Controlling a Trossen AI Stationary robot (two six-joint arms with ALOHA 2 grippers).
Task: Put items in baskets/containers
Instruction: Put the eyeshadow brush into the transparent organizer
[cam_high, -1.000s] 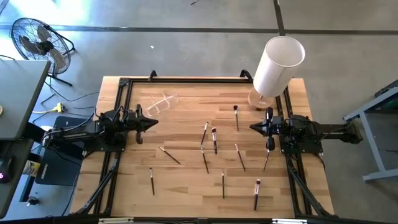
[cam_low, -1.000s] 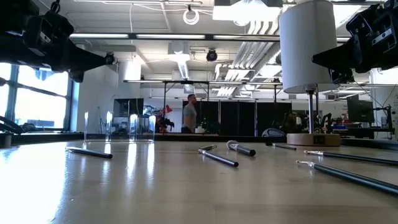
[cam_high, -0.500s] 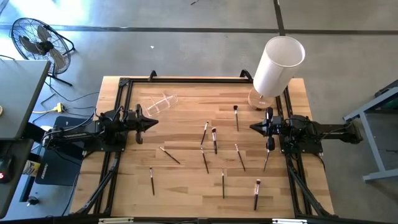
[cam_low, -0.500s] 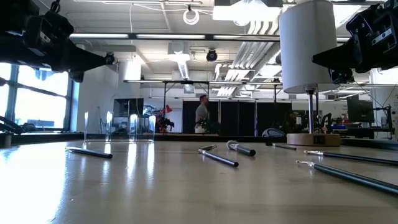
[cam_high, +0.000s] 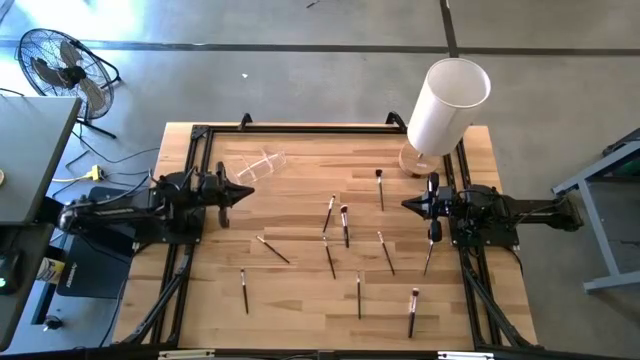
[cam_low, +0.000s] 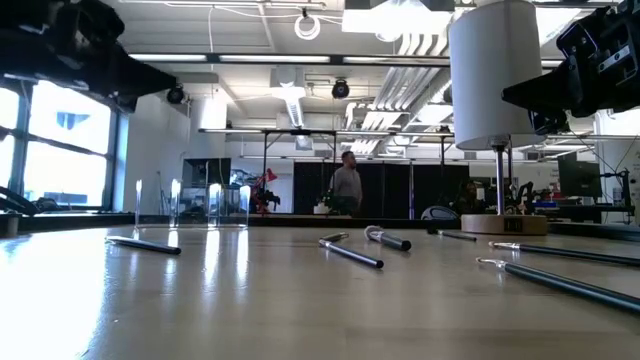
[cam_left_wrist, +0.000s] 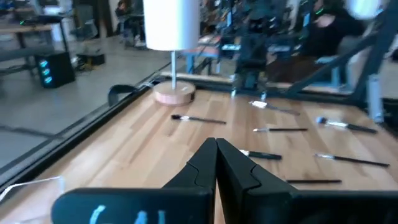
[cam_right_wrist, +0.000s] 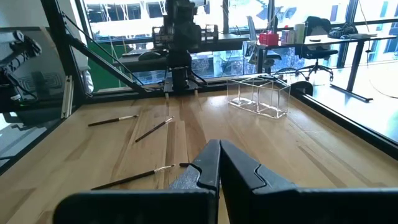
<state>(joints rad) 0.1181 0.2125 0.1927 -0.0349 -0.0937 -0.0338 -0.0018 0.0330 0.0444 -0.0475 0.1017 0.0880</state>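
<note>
From above, the thin dark-handled makeup brushes (cam_high: 345, 226) lie scattered flat over the middle and near half of the pale wooden table (cam_high: 300, 300), all of them outside the small clear plastic holder (cam_high: 262, 163), which sits empty near the far left corner. The right wrist view shows that holder (cam_right_wrist: 259, 96) as a 3-compartment box standing upright, with 4 brushes (cam_right_wrist: 154, 129) on the boards in front of it. The left wrist view shows the tall white cylinder on a round wooden base (cam_left_wrist: 172, 43) standing at the far right corner, with brushes (cam_left_wrist: 280, 129) spread beside it. The low view adds a person (cam_low: 347, 187) far off in the room behind.

The left gripper (cam_high: 243, 194) hangs over the table's left edge, fingers pressed together and holding nothing. The right gripper (cam_high: 408, 204) hangs at the right edge, likewise closed and empty. Between the 2 grippers the table stays open, with bare wood around the holder and along the near left edge.
</note>
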